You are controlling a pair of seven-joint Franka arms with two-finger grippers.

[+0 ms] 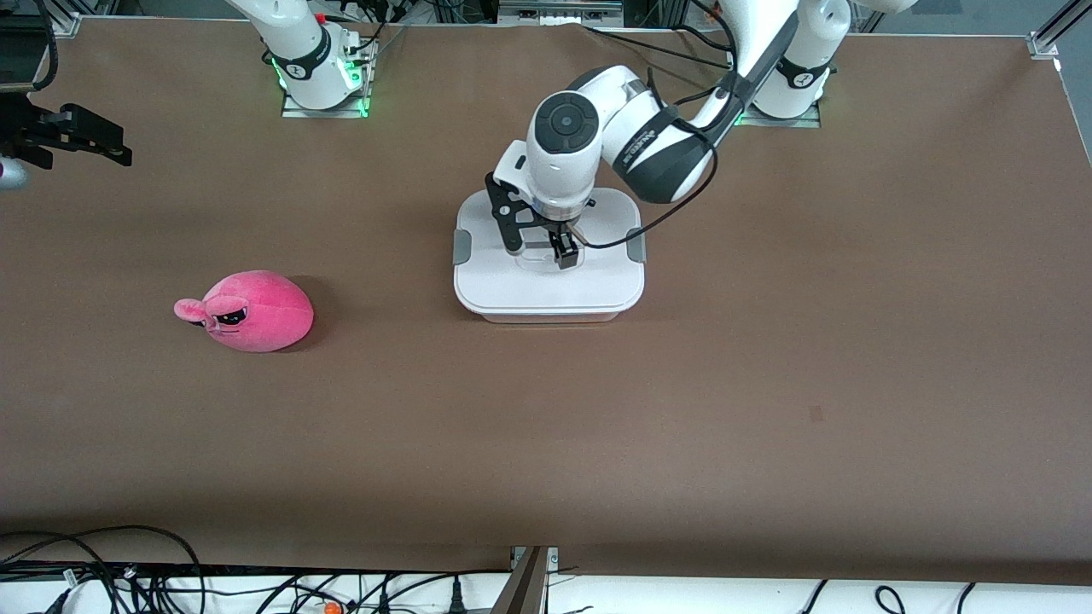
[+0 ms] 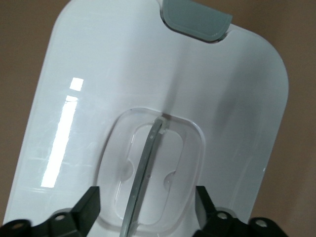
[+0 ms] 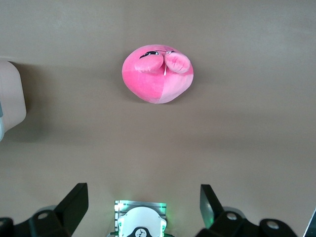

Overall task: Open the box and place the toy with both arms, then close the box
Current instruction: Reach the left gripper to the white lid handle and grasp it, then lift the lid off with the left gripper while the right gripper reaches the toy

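The box (image 1: 546, 286) stands mid-table with its white lid on and grey clips (image 1: 461, 247) at both ends. My left gripper (image 1: 539, 247) is down at the lid's centre, open, with a finger on each side of the recessed handle (image 2: 148, 158). The left wrist view shows the gripper (image 2: 148, 202) empty and one clip (image 2: 197, 17). The pink plush toy (image 1: 252, 311) lies on the table toward the right arm's end, nearer the front camera than the box. My right gripper (image 1: 90, 141) hangs high over the table's edge, open and empty; its wrist view shows the toy (image 3: 158, 74) below.
The brown table (image 1: 682, 409) is bare around the box and toy. The right arm's base (image 1: 320, 72) and the left arm's base (image 1: 789, 85) stand at the table's back edge. A corner of the box (image 3: 12, 98) shows in the right wrist view.
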